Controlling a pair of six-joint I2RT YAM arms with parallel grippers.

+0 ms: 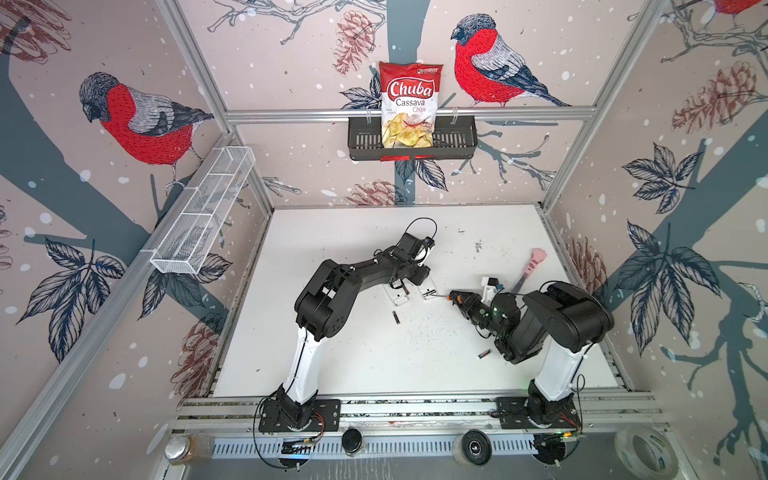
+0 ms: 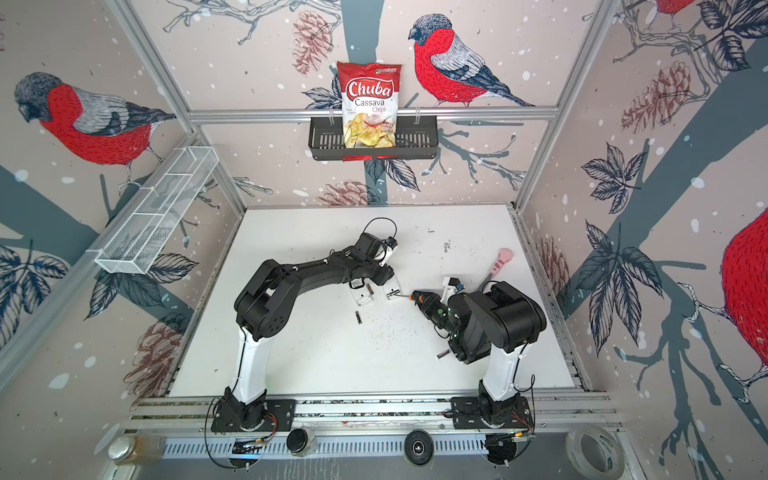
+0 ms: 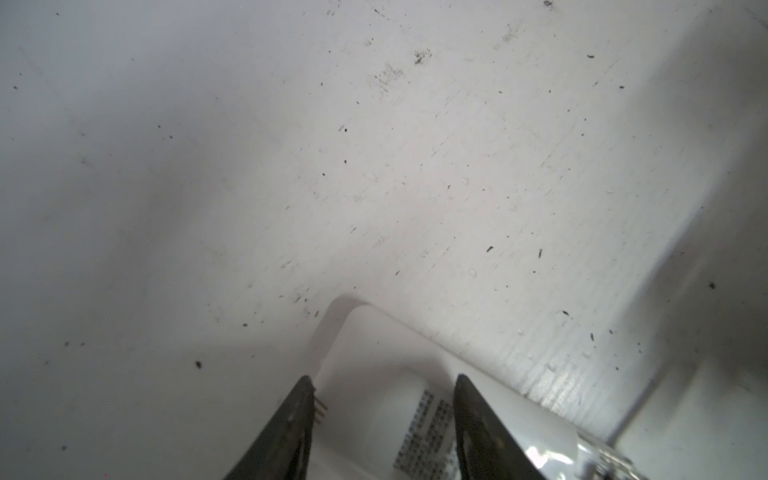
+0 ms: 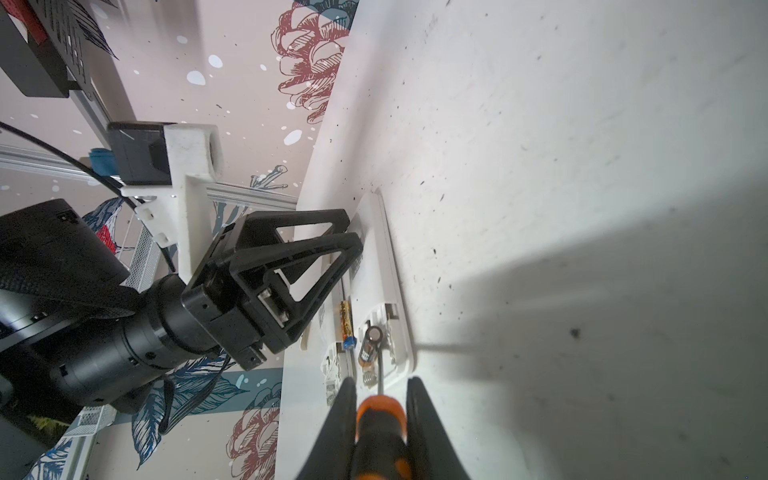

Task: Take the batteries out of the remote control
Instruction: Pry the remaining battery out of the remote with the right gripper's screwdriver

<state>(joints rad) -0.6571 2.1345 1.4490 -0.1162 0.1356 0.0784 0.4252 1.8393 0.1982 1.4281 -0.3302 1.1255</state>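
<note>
Screwdriver: orange and black handle, right up close, pinched tight in the right gripper. Jaws shut on it, thin metal tip poking into the open end of the remote control.
Tipped battery: one end lifted, half out of its slot in the remote control, screwdriver tip touching it, not free yet.
Flat battery: lying down just beside the tipped one, looks to be sitting in the second white remote. Likely one more to take out.
Loose battery in front: out on the table, just in front of the two remotes.
Loose battery far off: out too, well apart from the remotes, just beside the right arm.
Left gripper: jaws about half apart, tips down on the same white remote the screwdriver is in, keeping it steady by the look of it. Squeezing or only pressing, cannot tell.
Done so far: battery slots open, two batteries lying free on the table.
Left to do: finish lifting the tipped one, then get the flat one out. Any more hidden under the left arm, cannot tell.
Guess at how far: about the middle of the job.
Further out: pink-handled tool lying near the right wall, touching nothing else; chips bag up in the black basket on the back wall — no part in the job.
</note>
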